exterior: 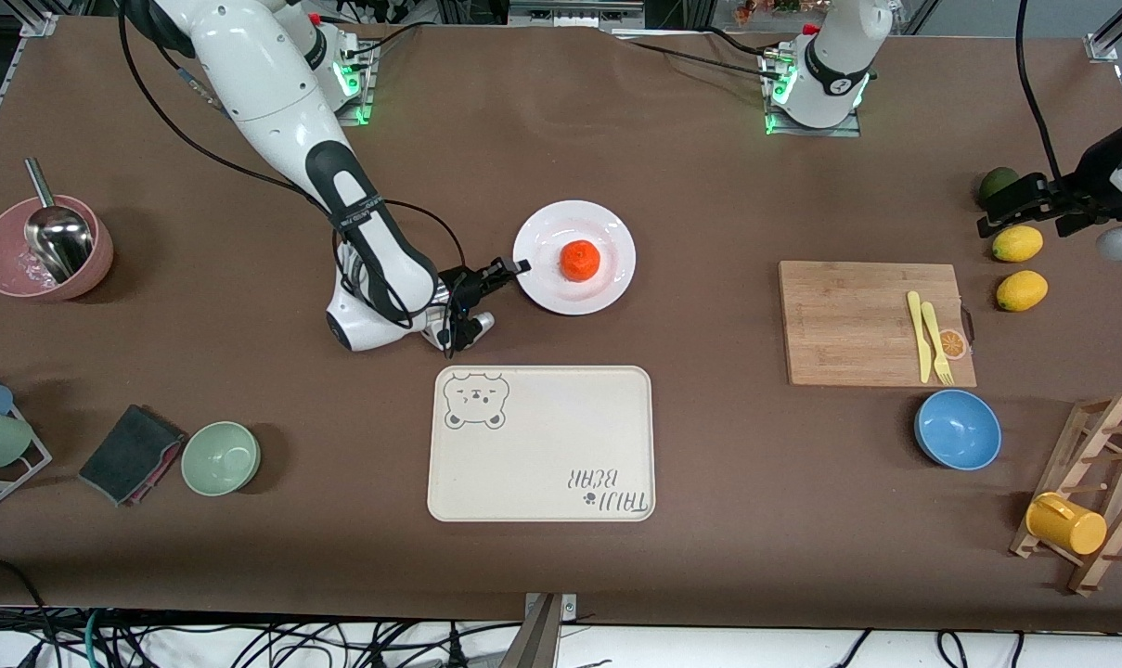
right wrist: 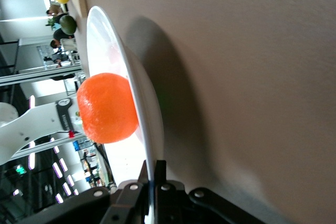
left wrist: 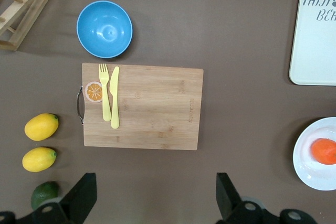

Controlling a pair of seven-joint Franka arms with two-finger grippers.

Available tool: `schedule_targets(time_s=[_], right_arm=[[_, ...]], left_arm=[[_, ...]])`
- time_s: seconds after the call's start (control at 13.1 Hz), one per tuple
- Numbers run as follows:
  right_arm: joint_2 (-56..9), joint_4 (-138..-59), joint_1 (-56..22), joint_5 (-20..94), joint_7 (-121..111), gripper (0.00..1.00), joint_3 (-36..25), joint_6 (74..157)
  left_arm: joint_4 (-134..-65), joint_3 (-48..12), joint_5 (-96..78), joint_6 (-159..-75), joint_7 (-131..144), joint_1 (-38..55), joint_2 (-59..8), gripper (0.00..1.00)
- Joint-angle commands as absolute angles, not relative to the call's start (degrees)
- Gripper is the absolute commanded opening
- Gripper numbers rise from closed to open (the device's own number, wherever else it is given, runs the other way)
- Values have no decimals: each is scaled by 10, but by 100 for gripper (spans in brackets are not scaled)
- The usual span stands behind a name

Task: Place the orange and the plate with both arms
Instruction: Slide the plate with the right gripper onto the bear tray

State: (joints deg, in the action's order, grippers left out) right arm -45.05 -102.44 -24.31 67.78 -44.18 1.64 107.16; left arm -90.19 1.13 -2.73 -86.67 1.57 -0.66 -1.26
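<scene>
At the rim of the round white glossy plate [exterior: 574,258], the right gripper [exterior: 516,269] is clamped: in the right wrist view its two black fingers [right wrist: 137,190] pinch the thin edge w/ no gap visible, one pad above the rim and one below. That grip sits on the plate edge toward the right arm's end of the table. From the fingers, the plate body runs away toward the left arm's end, and the small round orange-red fruit, the orange [exterior: 580,260], rests on the plate near its centre, apart from the fingers. So the load hangs off one side of the pinch; any lift probably tips the free edge down and the orange could roll. The cream rectangular tray w/ a bear drawing [exterior: 541,443] lies nearer the front camera than the plate, just beside the right gripper, so the right arm is clearly the closer one for that move.

Left gripper [left wrist: 155,198] hangs w/ fingers spread wide, holding nothing, over bare table near the green fruit [exterior: 999,183] and two yellow lemons [exterior: 1018,244]; that arm waits, well apart from the plate.

Hard to make out: whether the plate's underside has left the table yet; the wrist view hints at a shadow beneath but I can't tell. Lower pad mostly hidden by the rim.
</scene>
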Motion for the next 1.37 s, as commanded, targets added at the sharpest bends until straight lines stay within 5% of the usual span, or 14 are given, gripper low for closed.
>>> schedule_targets(time_s=[0.0, 0.46, 0.99, 1.3], right_arm=[[-446, -996, -215, 683, -445, 0, 16, 1031], [-454, -847, -161, 604, -300, 0, 15, 1034], [-618, -664, -173, 724, -228, 0, 23, 1263], [-638, -635, -194, 757, -189, 0, 22, 1284]], left_arm=[[-883, 13, -16, -853, 2, -5, -21, 100], [-883, 18, -21, -853, 2, -5, -21, 100], [-883, 19, -23, -853, 3, -5, -22, 100], [-883, 23, -24, -853, 3, -5, -22, 100]])
